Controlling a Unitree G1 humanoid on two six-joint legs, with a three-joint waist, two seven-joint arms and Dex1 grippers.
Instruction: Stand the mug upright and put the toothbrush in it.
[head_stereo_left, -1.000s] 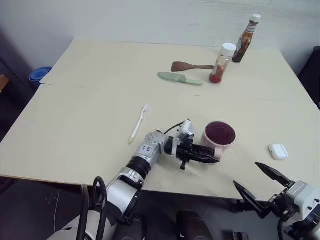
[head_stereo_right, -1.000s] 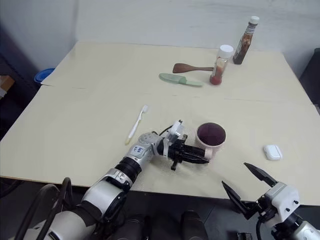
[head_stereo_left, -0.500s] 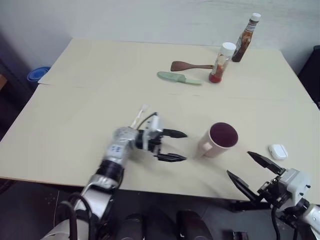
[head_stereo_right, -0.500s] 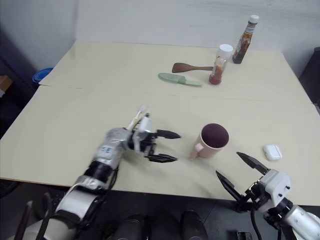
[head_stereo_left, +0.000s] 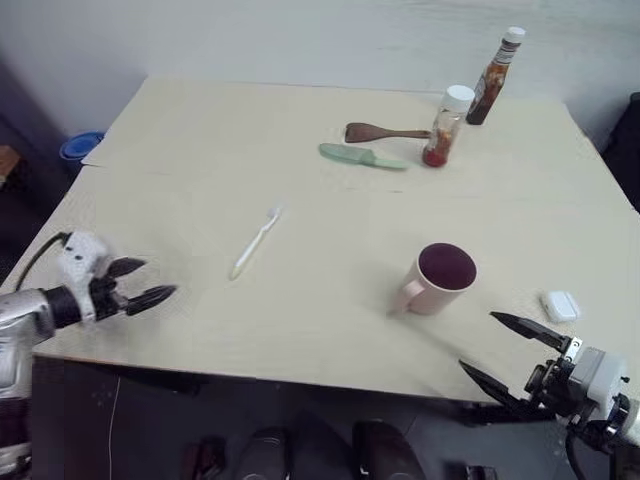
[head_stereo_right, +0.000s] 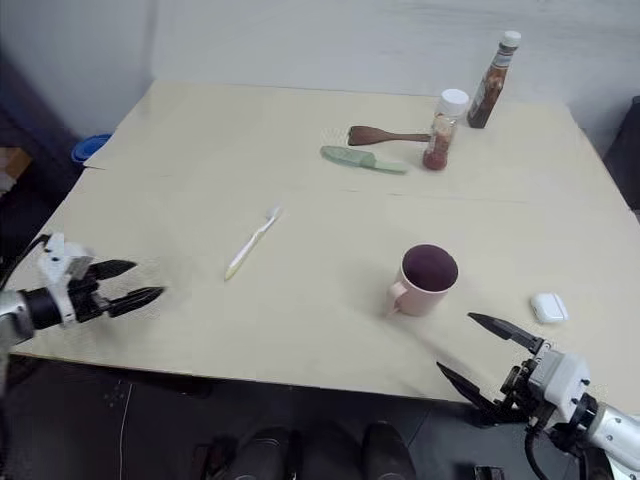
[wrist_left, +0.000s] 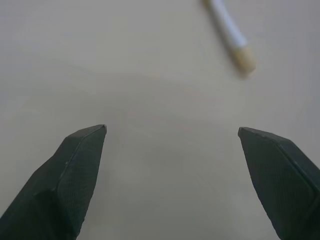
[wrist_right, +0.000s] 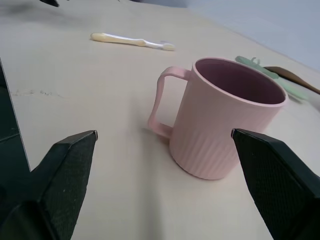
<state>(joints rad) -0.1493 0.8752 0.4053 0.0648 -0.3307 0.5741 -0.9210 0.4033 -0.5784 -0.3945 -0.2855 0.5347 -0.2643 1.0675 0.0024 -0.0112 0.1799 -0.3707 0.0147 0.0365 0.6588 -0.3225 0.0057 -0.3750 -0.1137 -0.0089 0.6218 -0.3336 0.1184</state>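
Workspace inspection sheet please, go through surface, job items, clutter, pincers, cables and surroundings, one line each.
Surface: pale table, seam across the middle.
Job's things: mug upright, handle toward the near left; toothbrush flat on the table, left of the mug, apart from it.
Clutter: green utensil, wooden spatula, jar, sauce bottle at the far side; small white case right of the mug.
Pincers: left pincer open at the near left edge, empty; right pincer open, empty, near right edge.
Cables: black cable at the left wrist.
Surroundings: blue object off the far left corner.
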